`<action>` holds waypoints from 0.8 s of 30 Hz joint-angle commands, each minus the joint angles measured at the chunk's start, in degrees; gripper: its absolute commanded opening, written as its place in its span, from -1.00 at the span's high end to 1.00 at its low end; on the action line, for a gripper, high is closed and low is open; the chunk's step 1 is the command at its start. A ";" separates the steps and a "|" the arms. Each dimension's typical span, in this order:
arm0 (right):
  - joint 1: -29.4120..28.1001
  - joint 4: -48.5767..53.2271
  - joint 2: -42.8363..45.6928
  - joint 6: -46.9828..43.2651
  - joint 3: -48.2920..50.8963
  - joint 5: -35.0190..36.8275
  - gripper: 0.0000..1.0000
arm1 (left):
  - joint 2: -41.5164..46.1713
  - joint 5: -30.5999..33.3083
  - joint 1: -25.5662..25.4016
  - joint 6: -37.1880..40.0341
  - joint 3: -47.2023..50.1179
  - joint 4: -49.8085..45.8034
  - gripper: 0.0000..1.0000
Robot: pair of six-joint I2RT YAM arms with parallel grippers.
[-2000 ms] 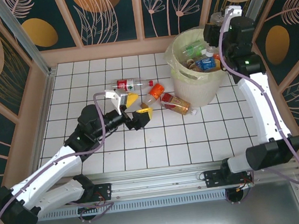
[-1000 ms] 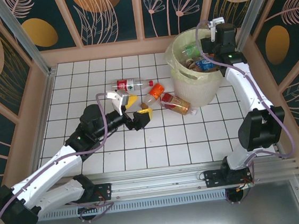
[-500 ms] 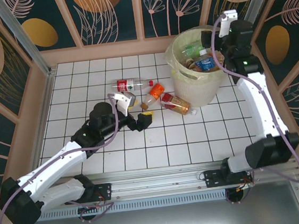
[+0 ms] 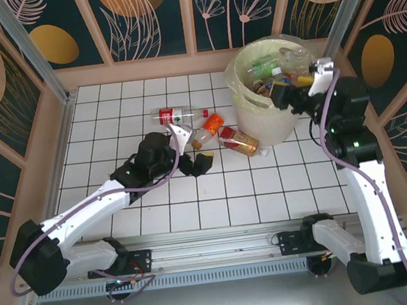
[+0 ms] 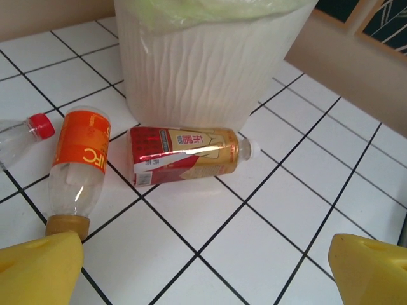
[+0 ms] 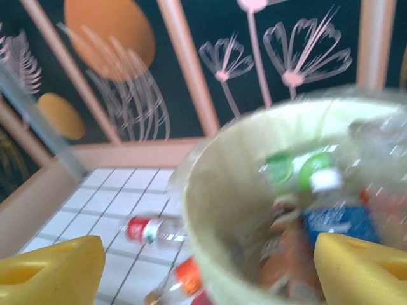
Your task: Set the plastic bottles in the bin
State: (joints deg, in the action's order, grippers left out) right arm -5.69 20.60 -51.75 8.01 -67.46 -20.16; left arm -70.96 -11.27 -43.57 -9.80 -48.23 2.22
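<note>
Bottle (image 5: 184, 154), red-labelled, lies flat, cap pointing right (beside bin (image 5: 210, 70)); left gripper (image 5: 203, 270) and right gripper (image 6: 210, 267) gape empty.

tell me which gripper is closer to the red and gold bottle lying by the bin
Left. The left gripper sits open just left of the red and gold bottle; the right gripper is up over the bin, at its right side.

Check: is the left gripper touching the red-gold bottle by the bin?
Apart. Left wrist view: the open left gripper has bare tile between its fingers and the red-gold bottle.
</note>
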 commanded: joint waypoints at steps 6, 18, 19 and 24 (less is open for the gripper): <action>-0.07 6.71 10.40 5.38 11.59 -10.47 -0.72 | -11.17 0.14 -0.29 -4.15 -7.14 -3.43 -0.97; -0.26 5.50 15.52 8.24 23.62 -14.09 -0.70 | -24.18 13.06 -0.03 6.07 -17.28 -12.01 -0.75; -0.27 5.35 15.62 8.42 23.92 -14.11 -0.70 | -25.96 14.55 0.23 6.73 -18.53 -13.39 -0.74; -0.42 5.17 16.24 8.69 24.72 -14.58 -0.69 | -34.95 16.98 1.83 9.21 -24.12 -17.16 -0.75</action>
State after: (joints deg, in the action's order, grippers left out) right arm -5.72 27.27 -36.49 15.62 -43.55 -33.08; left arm -102.63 1.80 -42.89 -3.99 -69.95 -9.89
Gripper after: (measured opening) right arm 0.847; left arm 0.873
